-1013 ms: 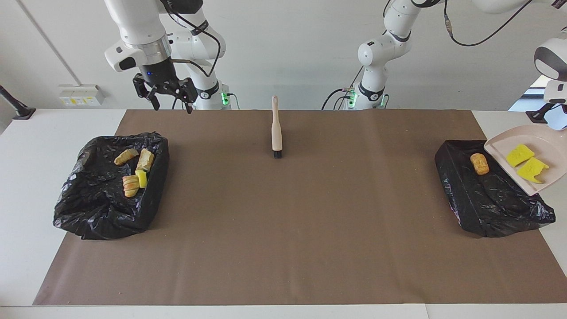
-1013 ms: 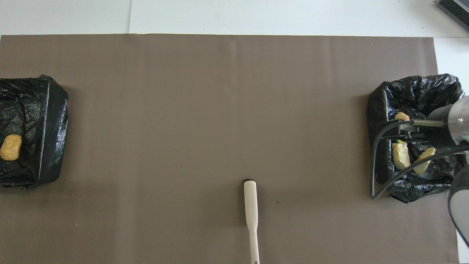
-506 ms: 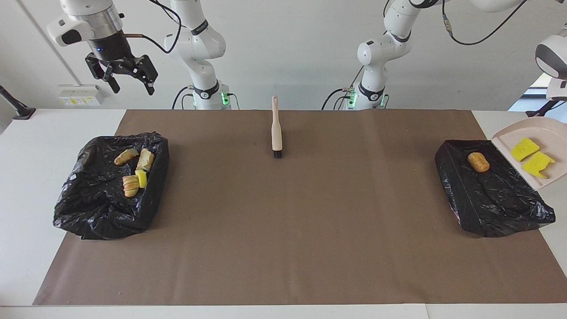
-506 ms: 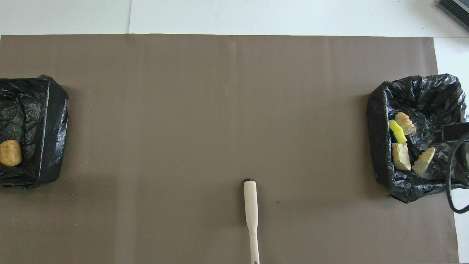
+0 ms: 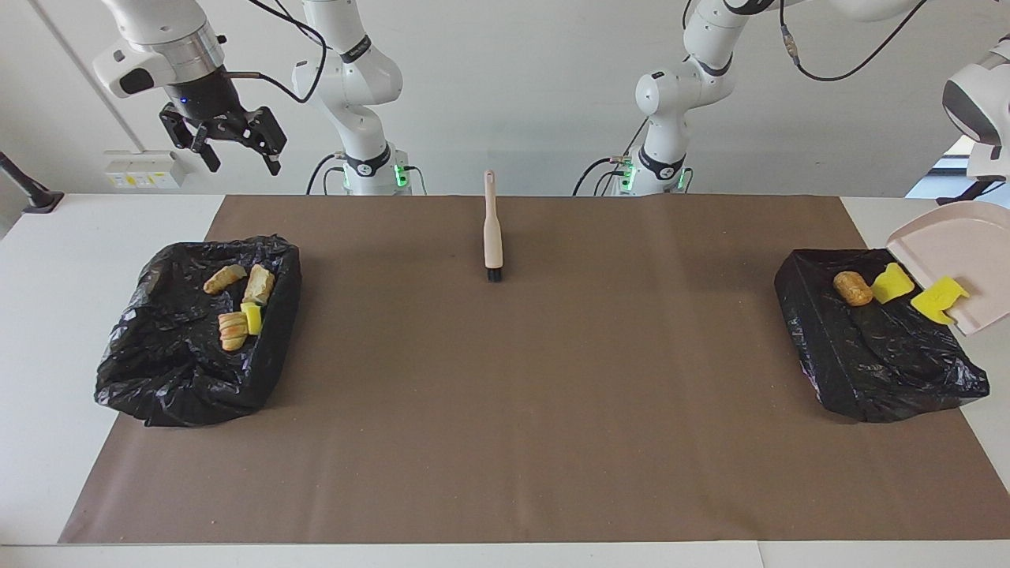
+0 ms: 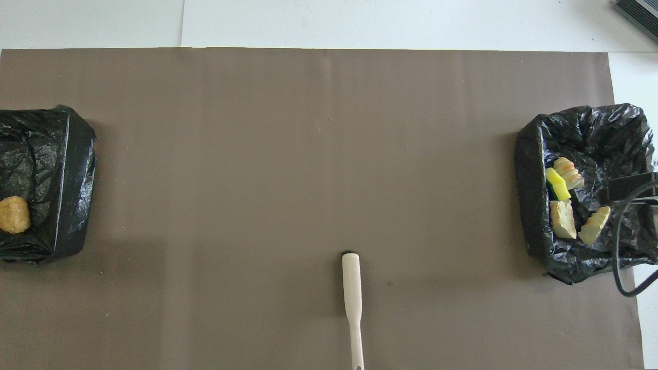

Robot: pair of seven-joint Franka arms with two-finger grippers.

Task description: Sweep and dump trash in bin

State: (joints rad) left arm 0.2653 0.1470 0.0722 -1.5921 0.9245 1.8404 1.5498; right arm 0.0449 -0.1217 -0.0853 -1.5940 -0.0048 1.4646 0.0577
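Starting at the right arm's end: the right gripper (image 5: 243, 162) hangs up in the air over that end of the table, jaws spread wide, nothing in them. That arm waits.

Below it sits the first bin (image 5: 158, 371), lined with a black bag. Four bits of trash lie in it: a bread chunk (image 5: 224, 278) slanting across, a pale lump (image 5: 259, 284) just beside it, and farther from the robots a striped chunk (image 5: 233, 331) touching a yellow wedge (image 5: 252, 317).

At mid-table, the brush (image 5: 493, 237) lies flat on the brown mat (image 5: 505, 410), its long axis running straight away from the robots, with the handle toward them and the black bristles at the farther end.

On to the left arm's end, and the second bin (image 5: 868, 379). A brown cylinder (image 5: 853, 288) lies in it, with a second wedge (image 5: 892, 283) just beside it on the bag. A third wedge (image 5: 939, 300) is right at the lip of the dustpan (image 5: 951, 252).

The dustpan is up in the air over this bin, tipped steeply, lip pointing down into the bag, its inner face showing. Its handle runs off the picture's edge under the left arm (image 5: 974, 102). The left gripper itself is out of shot, clenched on the dustpan.
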